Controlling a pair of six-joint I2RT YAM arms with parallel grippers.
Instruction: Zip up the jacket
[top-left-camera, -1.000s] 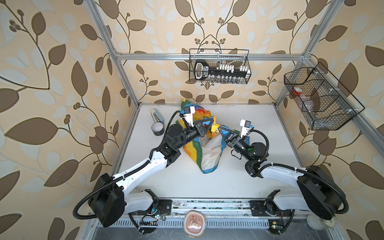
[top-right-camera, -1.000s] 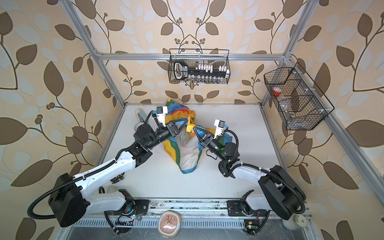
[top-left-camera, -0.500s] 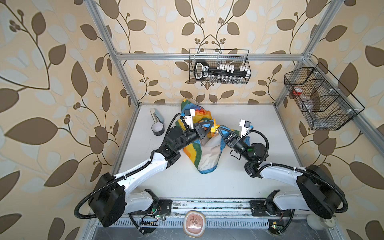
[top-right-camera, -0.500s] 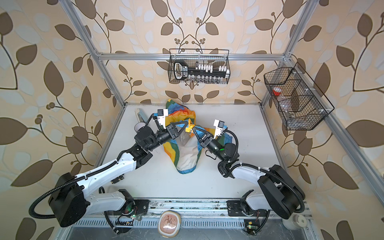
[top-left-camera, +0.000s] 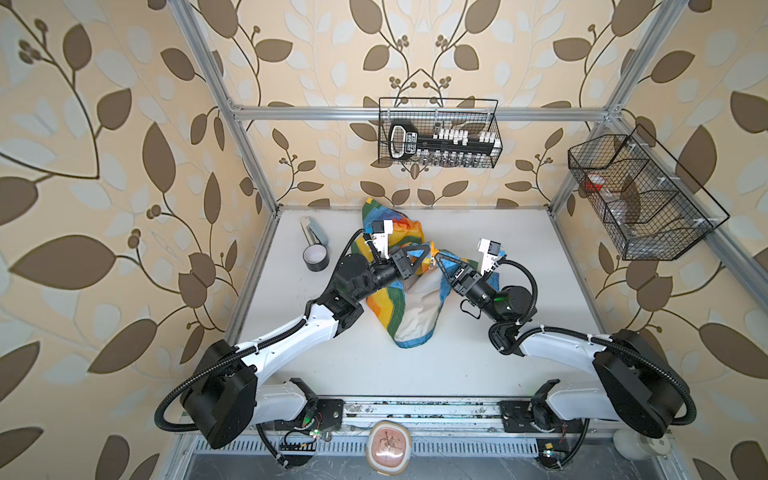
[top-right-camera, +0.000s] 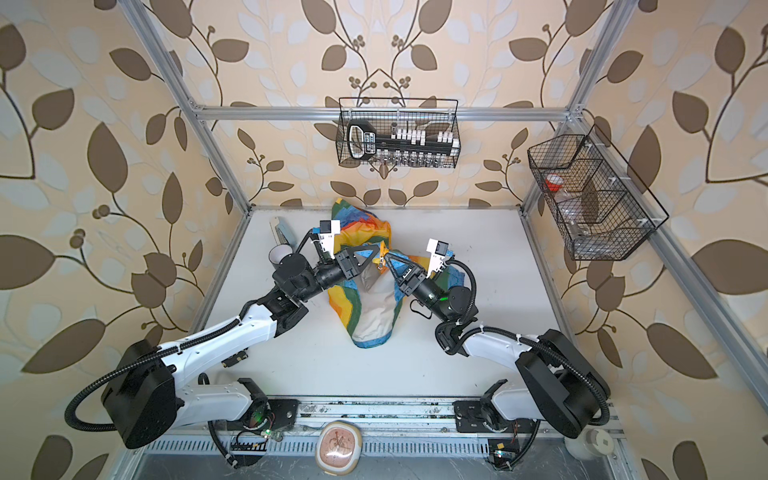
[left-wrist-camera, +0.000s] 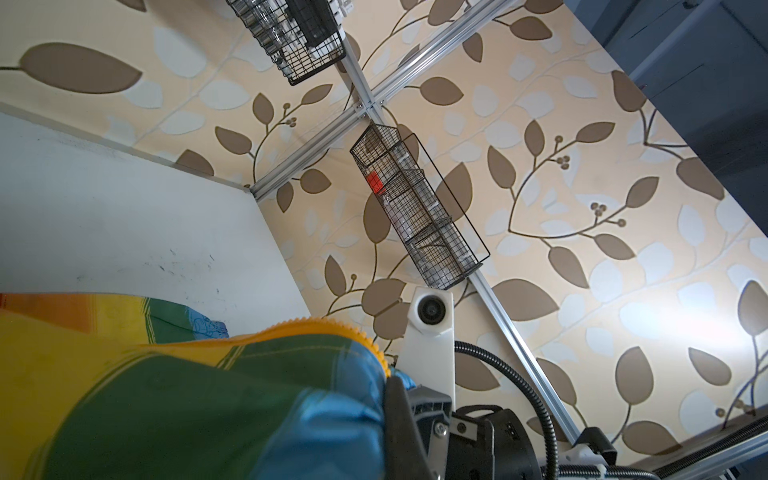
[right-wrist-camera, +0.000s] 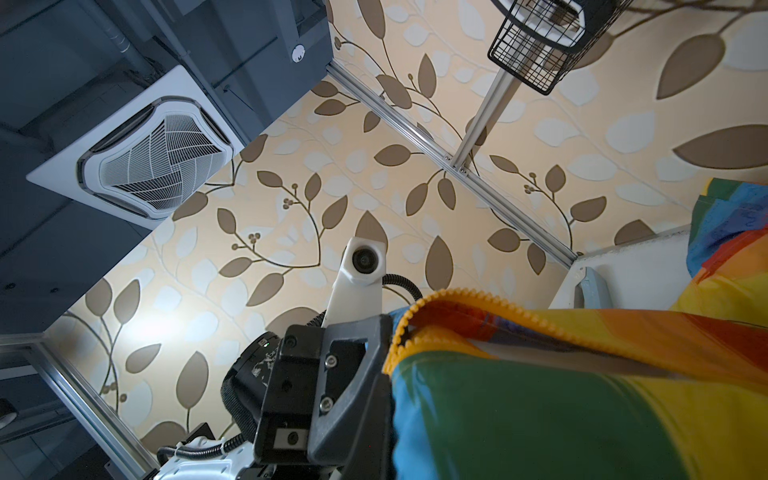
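The jacket, in rainbow blocks with white lining showing, hangs bunched between my two grippers, and its lower end rests on the white table. In both top views my left gripper is shut on one orange zipper edge. My right gripper is shut on the facing edge, and the two tips nearly touch. Green and blue jacket cloth hides my own fingers in the left wrist view, with orange zipper teeth along its edge. The right wrist view shows the same: jacket cloth and zipper teeth.
A black tape roll and a grey-blue object lie at the table's back left. One wire basket hangs on the back wall. Another wire basket hangs on the right wall. Part of the jacket lies heaped toward the back wall.
My left gripper has moved down only slightly with its zipper edge. The right gripper has hardly moved.
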